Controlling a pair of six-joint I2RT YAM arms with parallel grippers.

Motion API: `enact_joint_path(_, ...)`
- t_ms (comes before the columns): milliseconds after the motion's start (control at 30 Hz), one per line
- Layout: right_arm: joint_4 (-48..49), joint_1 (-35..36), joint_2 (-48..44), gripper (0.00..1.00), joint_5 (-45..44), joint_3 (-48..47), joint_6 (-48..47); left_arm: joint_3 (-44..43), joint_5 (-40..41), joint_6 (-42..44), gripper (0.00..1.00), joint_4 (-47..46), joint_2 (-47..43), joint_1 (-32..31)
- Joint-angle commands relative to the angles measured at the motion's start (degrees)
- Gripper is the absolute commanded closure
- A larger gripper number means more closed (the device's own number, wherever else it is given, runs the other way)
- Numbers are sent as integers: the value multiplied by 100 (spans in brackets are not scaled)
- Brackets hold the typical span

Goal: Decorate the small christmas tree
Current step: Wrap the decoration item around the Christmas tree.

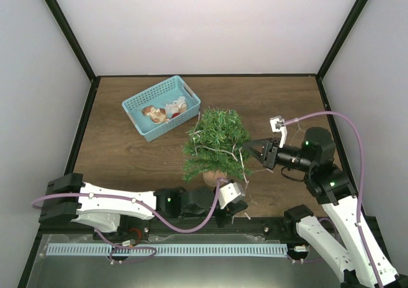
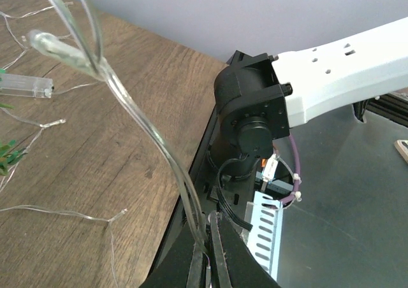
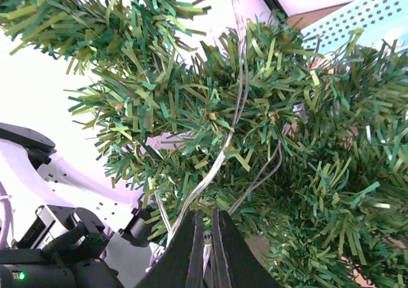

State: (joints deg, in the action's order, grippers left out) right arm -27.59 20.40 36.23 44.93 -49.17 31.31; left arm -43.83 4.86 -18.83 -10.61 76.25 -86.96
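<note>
The small christmas tree (image 1: 215,141) stands in its brown pot (image 1: 213,176) at mid-table, and its green needles (image 3: 287,141) fill the right wrist view. A clear-wire light string (image 3: 237,103) is draped over its branches. My right gripper (image 1: 246,146) is at the tree's right side, and in its wrist view this gripper (image 3: 205,237) is shut on the string's wire. My left gripper (image 1: 237,206) hovers by the table's near edge, right of the pot. In the left wrist view that gripper (image 2: 208,240) is shut on a loop of the light string (image 2: 127,103).
A light-blue basket (image 1: 161,107) holding ornaments sits at the back left of the tree. Loose strands of wire with tiny bulbs (image 2: 25,84) trail over the wooden table (image 2: 95,160). The right arm's black base (image 2: 252,119) stands at the table's near edge.
</note>
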Motion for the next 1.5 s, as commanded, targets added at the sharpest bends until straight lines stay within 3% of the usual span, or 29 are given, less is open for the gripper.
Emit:
enact_joint_path(0,172,-10,-129,99,-344,-216,-109,-196,-78,34,96,-123,-16,69)
enact_joint_path(500,-405,-10,-234,99,-1392,-166,-801,-319,-299,26,96,-247,178,170)
enact_joint_path(767,-483,-8,-330,98,-808,173,-892,451,-80,-597,96,-289,-459,170)
enact_joint_path(1067,-413,-6,-578,59,-1035,153,-815,993,745,-1313,96,144,-1545,210)
enact_joint_path(1167,-418,-8,-624,51,-1190,48,-783,1092,977,-1536,96,414,-1844,411)
enact_joint_path(1467,-265,-9,-724,48,-1871,-30,-423,1346,1314,-2035,96,850,-2687,785)
